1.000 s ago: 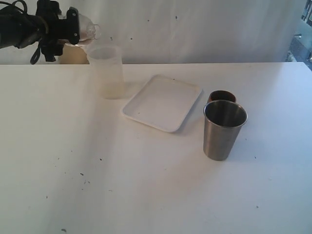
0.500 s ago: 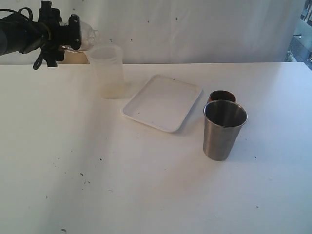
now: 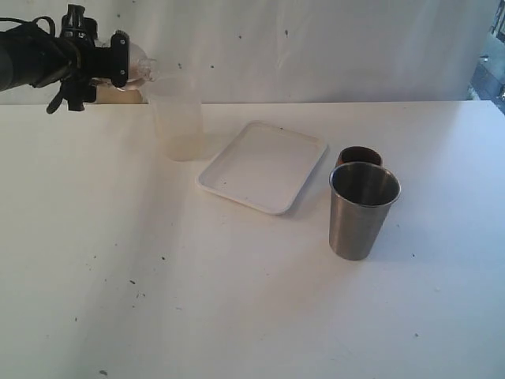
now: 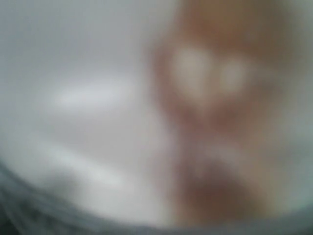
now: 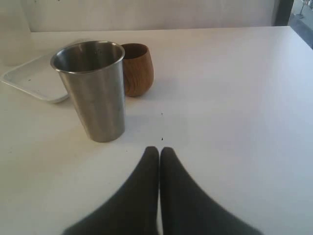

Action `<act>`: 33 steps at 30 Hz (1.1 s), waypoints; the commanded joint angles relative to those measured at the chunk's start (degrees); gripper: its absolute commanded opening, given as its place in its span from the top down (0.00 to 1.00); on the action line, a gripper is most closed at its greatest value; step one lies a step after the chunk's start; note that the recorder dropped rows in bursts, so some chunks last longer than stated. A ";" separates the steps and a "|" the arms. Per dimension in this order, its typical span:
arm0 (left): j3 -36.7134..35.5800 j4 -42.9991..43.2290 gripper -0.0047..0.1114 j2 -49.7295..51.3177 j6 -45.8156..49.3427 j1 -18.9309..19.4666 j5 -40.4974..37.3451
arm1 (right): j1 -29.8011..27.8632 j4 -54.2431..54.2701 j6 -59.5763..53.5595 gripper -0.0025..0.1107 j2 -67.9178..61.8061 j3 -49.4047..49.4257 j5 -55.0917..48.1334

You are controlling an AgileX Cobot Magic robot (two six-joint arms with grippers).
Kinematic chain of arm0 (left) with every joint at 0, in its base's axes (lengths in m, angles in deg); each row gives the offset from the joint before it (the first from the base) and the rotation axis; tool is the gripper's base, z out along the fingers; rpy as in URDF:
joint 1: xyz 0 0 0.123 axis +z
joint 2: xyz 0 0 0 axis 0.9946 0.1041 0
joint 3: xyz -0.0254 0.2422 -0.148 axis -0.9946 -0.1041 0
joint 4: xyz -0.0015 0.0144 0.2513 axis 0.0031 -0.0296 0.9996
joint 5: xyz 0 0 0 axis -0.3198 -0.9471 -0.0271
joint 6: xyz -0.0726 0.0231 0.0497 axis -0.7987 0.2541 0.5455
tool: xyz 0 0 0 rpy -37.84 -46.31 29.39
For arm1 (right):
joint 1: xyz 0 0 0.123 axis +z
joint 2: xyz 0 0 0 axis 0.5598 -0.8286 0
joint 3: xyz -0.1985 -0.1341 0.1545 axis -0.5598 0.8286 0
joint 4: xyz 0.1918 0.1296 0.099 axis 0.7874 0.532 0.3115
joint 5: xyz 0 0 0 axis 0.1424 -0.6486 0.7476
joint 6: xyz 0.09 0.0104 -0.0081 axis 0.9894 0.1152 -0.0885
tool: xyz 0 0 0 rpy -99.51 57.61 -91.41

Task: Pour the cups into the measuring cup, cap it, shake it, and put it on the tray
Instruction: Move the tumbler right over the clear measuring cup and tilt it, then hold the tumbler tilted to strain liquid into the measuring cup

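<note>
Right tool (image 5: 159, 152): fingers pressed together, empty, low over the desk (image 3: 237, 300).
Open room: bare desk at 6 o'clock.
Cups: two, touching; steel tumbler (image 3: 363, 209), wooden cup (image 3: 360, 155) behind at 12.
Tray (image 3: 264, 166): one, centre.
Measuring cup (image 3: 178, 118): one, 10 o'clock of tray.
Left tool (image 3: 130, 63): clamped on clear bottle (image 3: 140, 63), above measuring cup's rim.

The exterior view looks down from above the near edge of the white table (image 3: 252, 316), facing the back wall, far enough to take in the tray (image 3: 263, 166), both cups and the left arm at the far left. The right wrist view sits low, just behind its closed fingertips (image 5: 159, 152), looking across the tabletop — it shares with the exterior view the steel tumbler (image 5: 91, 90), the wooden cup (image 5: 137, 68) and most of the tray. The left wrist view is pressed too near something — only blur.
</note>
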 commanded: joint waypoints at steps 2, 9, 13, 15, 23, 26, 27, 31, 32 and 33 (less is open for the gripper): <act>1.00 0.62 0.96 -2.28 -7.84 -0.09 3.72 | 0.05 -0.31 0.05 0.98 0.36 0.13 0.58; 1.00 2.75 0.96 -3.56 -7.46 -0.09 4.04 | 0.05 -0.31 0.05 0.98 0.36 0.13 0.58; 1.00 2.75 0.96 -4.61 -9.02 -0.09 4.40 | 0.05 -0.31 0.05 0.98 0.36 0.13 0.58; 1.45 2.75 0.96 -4.86 -9.02 -0.20 4.13 | 0.05 -0.31 0.05 0.98 0.36 0.13 0.58; 5.38 4.97 0.96 -4.86 -12.48 -1.90 4.09 | 0.05 -0.31 0.05 0.98 0.36 0.13 0.58; 4.87 6.80 0.96 -4.76 -5.72 -1.90 3.43 | 0.05 -0.31 0.05 0.98 0.36 0.13 0.58; 4.87 6.80 0.96 -4.76 -3.94 -1.90 3.66 | 0.05 -0.31 0.05 0.98 0.36 0.13 0.58; 4.87 6.80 0.96 -4.64 0.77 -1.90 4.33 | 0.05 -0.31 0.05 0.98 0.36 0.13 0.58; 4.87 6.80 0.96 -4.65 0.77 -1.90 4.07 | 0.05 -0.31 0.05 0.98 0.36 0.13 0.58; 4.87 6.80 0.96 -4.57 0.77 -1.90 3.72 | 0.05 -0.31 0.05 0.98 0.36 0.13 0.58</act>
